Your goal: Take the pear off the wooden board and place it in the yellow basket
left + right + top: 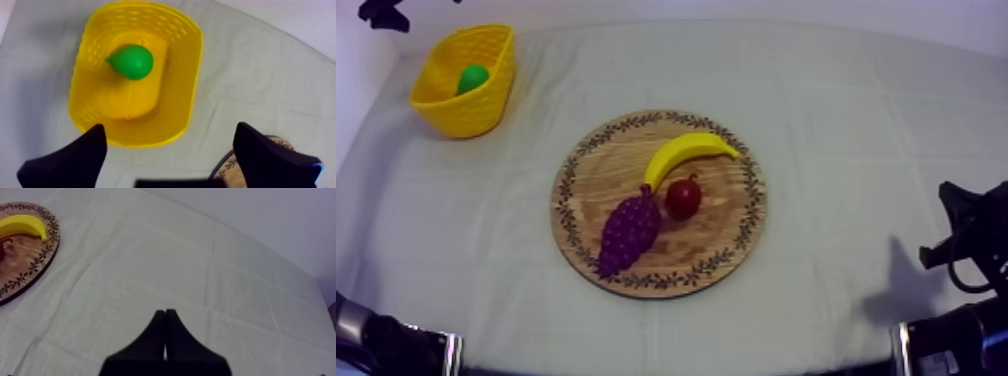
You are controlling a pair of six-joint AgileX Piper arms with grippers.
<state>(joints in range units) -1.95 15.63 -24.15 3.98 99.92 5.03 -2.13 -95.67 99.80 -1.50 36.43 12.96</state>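
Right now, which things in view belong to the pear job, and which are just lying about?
Job: pear, lying in the yellow basket; wooden board; left gripper, fingers apart above the basket.
Lying about: banana, grapes and small red fruit, all on the board; right gripper, fingers together over the cloth.

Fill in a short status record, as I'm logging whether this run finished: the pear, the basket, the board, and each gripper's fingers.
pear: lying inside the yellow basket
yellow basket: upright on the cloth, far left
wooden board: mid-table, holding banana, grapes, small red fruit
left gripper: above the basket, fingers open, empty
right gripper: over bare cloth beside the board, fingers shut on nothing
task: appears done
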